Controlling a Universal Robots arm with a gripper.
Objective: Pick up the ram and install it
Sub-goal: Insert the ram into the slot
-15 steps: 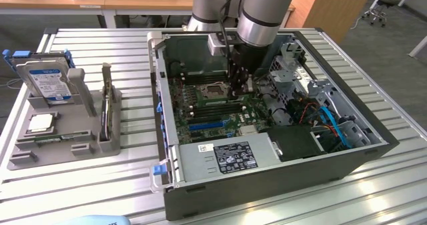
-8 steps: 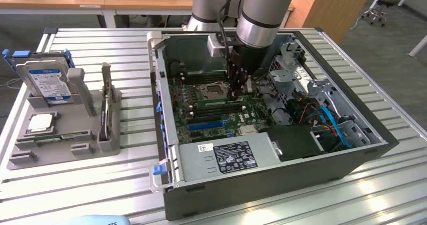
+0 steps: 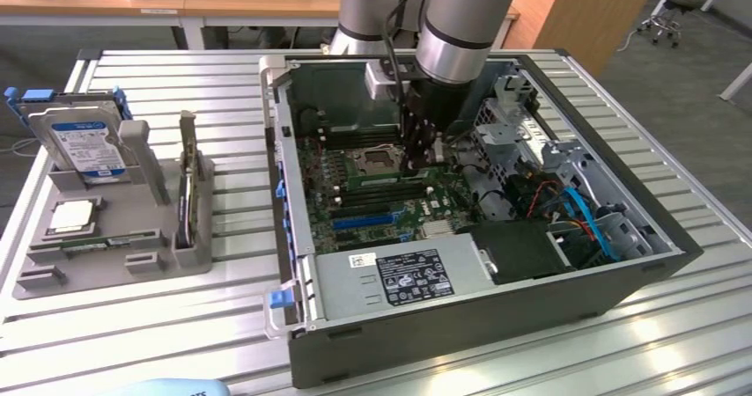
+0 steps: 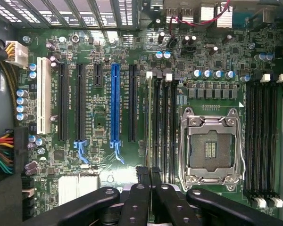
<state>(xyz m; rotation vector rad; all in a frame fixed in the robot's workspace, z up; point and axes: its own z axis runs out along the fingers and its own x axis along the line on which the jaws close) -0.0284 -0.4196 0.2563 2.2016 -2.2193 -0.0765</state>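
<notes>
End effector (image 4: 148,173) pressed together inside the open computer case (image 3: 470,334) — tips gripping what looks like the ram (image 4: 150,122), edge-on above the slots beside the one processor socket (image 4: 210,143), long axis running straight away from them — one spare stick (image 3: 112,240) lies flat in the tabletop holder (image 3: 88,273)

The grey robot arm (image 3: 453,26) is cut off by the exterior view's upper edge, and the tips of its black two-fingered gripper (image 3: 421,157) are lost low against the green motherboard (image 3: 352,194) — the thin ram between the closed fingers (image 4: 141,197) is hard to make out there. A pale blue rounded shape (image 3: 158,385) is clipped by the lower edge — unidentifiable.
</notes>
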